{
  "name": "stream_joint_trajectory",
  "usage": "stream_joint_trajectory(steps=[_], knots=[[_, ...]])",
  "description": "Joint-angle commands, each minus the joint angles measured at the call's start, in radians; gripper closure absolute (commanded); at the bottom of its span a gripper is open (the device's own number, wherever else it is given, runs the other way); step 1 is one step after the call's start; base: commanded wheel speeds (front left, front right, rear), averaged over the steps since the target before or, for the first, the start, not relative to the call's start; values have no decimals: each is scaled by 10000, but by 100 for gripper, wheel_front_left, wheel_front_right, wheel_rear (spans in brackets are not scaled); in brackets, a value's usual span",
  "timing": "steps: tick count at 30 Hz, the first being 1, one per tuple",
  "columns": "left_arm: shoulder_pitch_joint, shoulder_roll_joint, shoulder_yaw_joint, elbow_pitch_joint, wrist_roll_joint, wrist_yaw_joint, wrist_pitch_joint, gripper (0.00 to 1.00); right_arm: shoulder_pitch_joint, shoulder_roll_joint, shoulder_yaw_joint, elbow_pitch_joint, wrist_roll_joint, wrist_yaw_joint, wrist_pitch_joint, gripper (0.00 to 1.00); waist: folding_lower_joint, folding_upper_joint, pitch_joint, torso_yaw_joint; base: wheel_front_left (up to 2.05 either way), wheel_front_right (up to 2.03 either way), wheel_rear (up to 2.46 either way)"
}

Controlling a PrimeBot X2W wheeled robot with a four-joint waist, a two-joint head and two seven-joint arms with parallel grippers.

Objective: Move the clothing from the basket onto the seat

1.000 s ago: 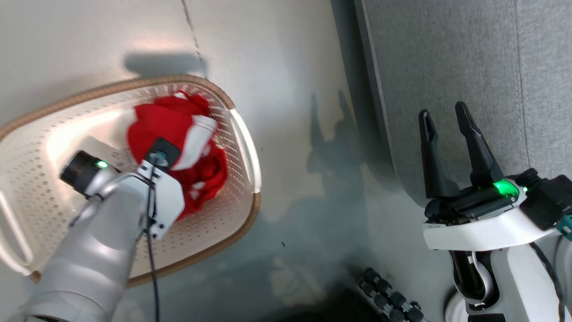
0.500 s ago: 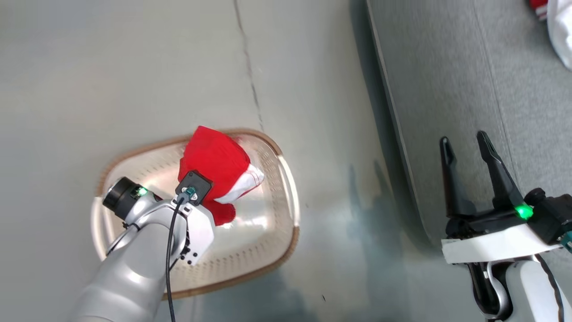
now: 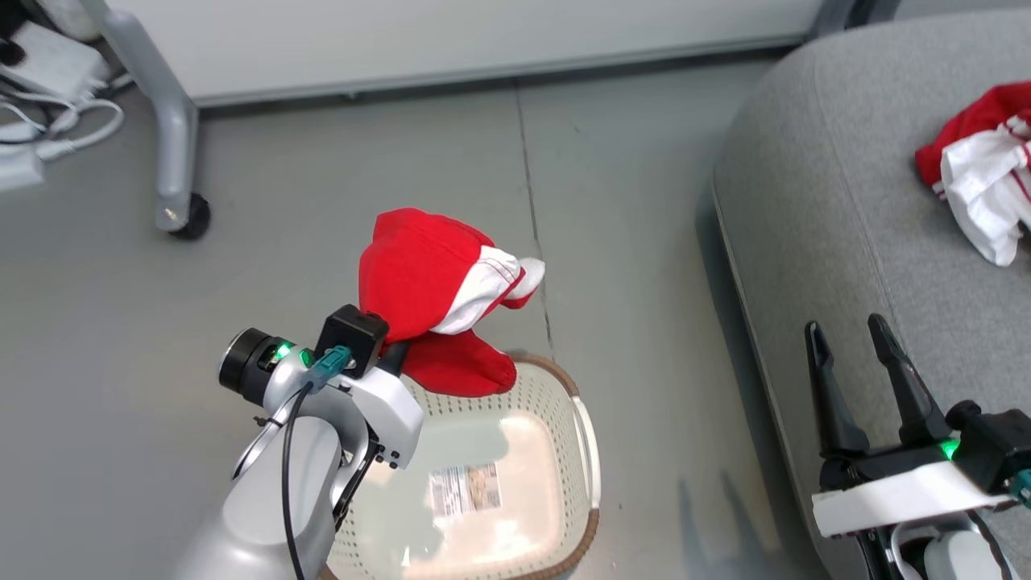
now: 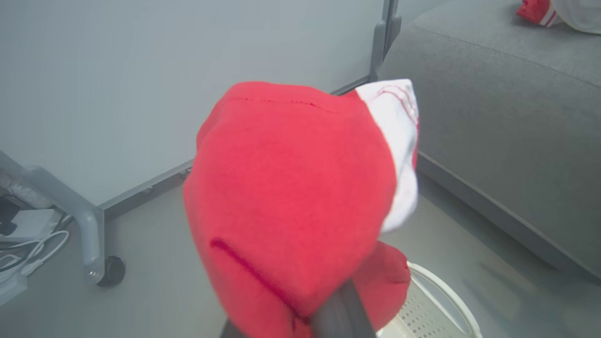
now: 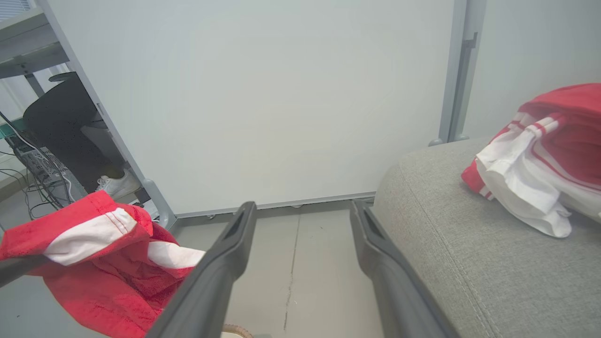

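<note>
Grey seat [image 3: 846,258] along the right of the head view, rounded at the corner, stitched seam down its top. Bears one crumpled garment [image 3: 979,173], red with white panels and striped trim, well apart from both grippers.

Cream basket [image 3: 556,403] on the floor [image 3: 322,242] beneath the left arm: perforated walls, brown rim, paper label [image 3: 465,489] on its bottom.

Held garment [image 3: 427,266] up in the air over the basket's far rim, bunched into a bright red lump, with a white panel and red stitching on the side toward the seat. Drapes over the left gripper [image 4: 337,310], jaws pressed together on the fabric, fingertips buried in the cloth.

Right gripper [image 3: 844,324] beside the seat's front edge, jaws wide apart and empty.

Left wrist view: red cloth close up, one dark finger under it, the basket's rim at the bottom edge.

Right wrist view: held garment from the side at lower left, sagging off a dark finger. Adds a white shoe [image 5: 117,185] beyond a grey frame leg [image 5: 157,206].
</note>
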State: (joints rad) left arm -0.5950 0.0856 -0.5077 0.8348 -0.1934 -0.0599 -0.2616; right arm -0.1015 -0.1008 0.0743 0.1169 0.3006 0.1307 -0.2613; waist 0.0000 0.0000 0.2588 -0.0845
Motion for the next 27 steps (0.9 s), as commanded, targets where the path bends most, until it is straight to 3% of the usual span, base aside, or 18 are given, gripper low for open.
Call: stream_joint_trajectory(steps=[1, 8, 20, 27], knots=[[293, 69, 217, -419, -103, 96, -43, 100, 195, -83, -9, 33, 40, 2, -31, 0, 0, 0, -822, 413, 0, 0, 0], [1384, 87, 1272, -2955, -66, 310, -46, 100, 682, -133, 69, 105, 105, 2, -31, 0, 0, 0, -1709, 587, 0, 0, 0], [2604, -213, 3025, -6937, 12, 102, -44, 100, 1179, -85, 115, 49, 213, 2, -31, 0, 0, 0, -2400, 534, 0, 0, 0], [2824, -341, 3469, -8936, -372, -77, -32, 100, 1222, -104, 120, 85, 270, 2, -31, 0, 0, 0, -2502, 425, 0, 0, 0]])
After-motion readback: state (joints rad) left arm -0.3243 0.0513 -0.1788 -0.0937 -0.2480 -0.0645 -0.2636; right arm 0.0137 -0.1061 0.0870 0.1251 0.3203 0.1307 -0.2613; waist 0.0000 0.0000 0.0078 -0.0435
